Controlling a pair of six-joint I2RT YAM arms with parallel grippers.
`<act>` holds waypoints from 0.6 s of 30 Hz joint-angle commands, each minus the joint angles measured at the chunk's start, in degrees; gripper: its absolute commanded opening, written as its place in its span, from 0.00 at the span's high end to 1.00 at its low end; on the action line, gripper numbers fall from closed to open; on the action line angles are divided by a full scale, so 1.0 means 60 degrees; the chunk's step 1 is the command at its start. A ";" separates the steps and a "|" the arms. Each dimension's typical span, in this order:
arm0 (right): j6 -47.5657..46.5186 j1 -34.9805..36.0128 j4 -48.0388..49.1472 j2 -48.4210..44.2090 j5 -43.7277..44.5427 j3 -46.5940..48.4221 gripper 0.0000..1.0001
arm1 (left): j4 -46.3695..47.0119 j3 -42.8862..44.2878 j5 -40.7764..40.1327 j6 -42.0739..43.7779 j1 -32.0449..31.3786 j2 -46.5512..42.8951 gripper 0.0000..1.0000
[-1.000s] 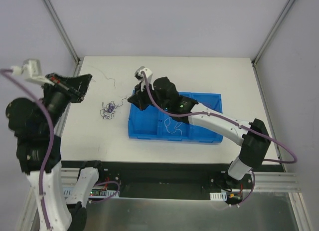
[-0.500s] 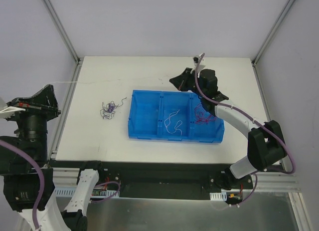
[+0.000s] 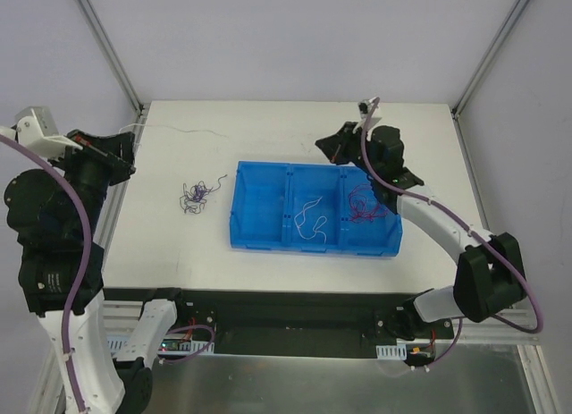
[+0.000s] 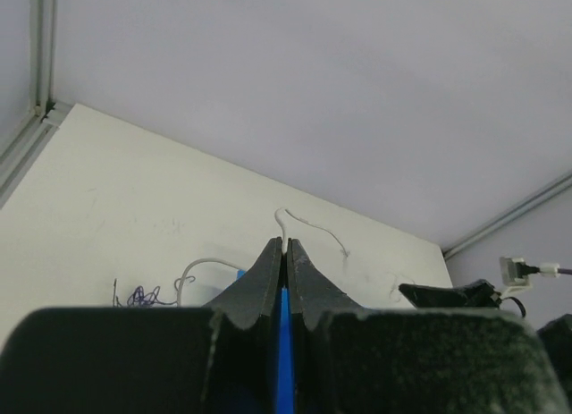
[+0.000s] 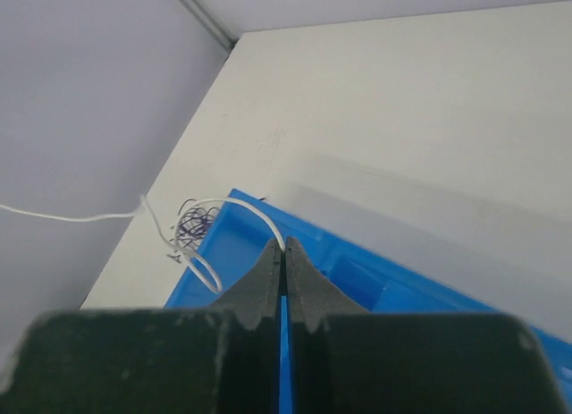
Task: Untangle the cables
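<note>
Cable (image 5: 223, 201) stretches near table's (image 3: 268, 114) far edge, pinched by left fingers (image 4: 284, 249), right fingers (image 5: 282, 253).

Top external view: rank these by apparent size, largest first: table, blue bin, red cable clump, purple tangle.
1. table
2. blue bin
3. red cable clump in the bin's right compartment and purple tangle on the table. These two look about the same size, so I am not ranking them.

left arm (image 3: 54, 253): white links, black joints | right arm (image 3: 429, 219): same colours | hoses (image 3: 87, 231): purple | fingers (image 4: 264, 275): black, tapered
</note>
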 commanded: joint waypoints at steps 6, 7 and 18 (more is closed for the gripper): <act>0.0322 -0.1976 -0.0253 -0.0841 0.0619 -0.0927 0.99 | 0.0164 -0.0257 -0.2271 -0.0301 -0.0035 -0.1453 1.00; 0.0322 -0.2049 -0.0268 -0.0841 0.0517 -0.0942 0.99 | 0.0179 -0.0330 -0.2140 -0.0359 -0.0035 -0.1424 1.00; -0.1270 -0.2094 0.0113 -0.1484 -0.2088 -0.0825 0.99 | 0.1011 -0.0460 0.5093 -0.1661 -0.0398 0.1812 1.00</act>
